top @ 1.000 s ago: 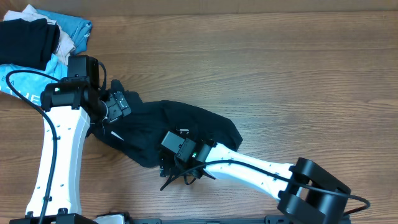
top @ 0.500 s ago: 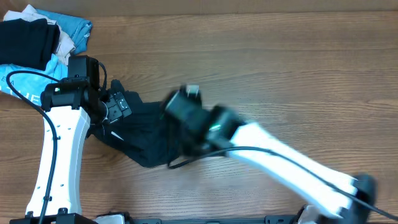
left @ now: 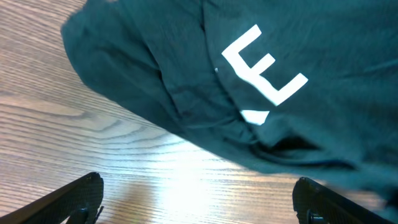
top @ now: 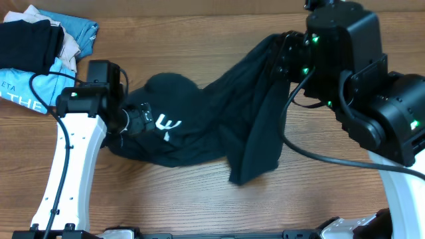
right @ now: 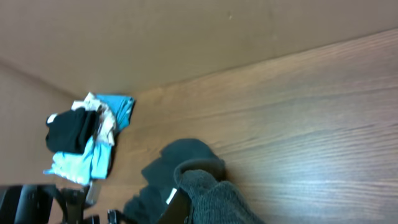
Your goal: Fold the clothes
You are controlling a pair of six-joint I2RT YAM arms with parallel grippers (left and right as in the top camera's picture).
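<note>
Fingers first: left fingers [left: 84, 194] stand wide apart w/ nothing between them, well above bare desk [left: 124, 155]. The near edge of the clothes [left: 155, 62] lies just ahead of them, white lettering [left: 264, 73] face up.

Right fingers are hidden: under the arm body in the overhead view, behind bunched fabric in the right wrist view. They're closed, though, and the cloth rising to them says they grip one end of the clothes.

From that pinch at upper right the garment runs down & left across the desk to a crumpled heap beside the left arm [top: 66, 166]. A loose flap [top: 255, 149] drops toward the front edge. Right arm [top: 352, 73] sits high, close to the overhead cam.

Far left corner holds a pile of other laundry, a black garment [top: 26, 40] over a light-blue shirt [top: 20, 93] printed THE. It's well apart from the work and not part of it.

Step in hand, as I read it: spreading, not folding. The right arm holds one end up to open the garment out of its bundle. Task looks barely begun, no fold visible.

Next move prob. calls for the left fingers to close on the opposite edge near the lettering. Both ends could then be pulled flat and lowered onto open desk. Risk: the flap ends up doubled under.
</note>
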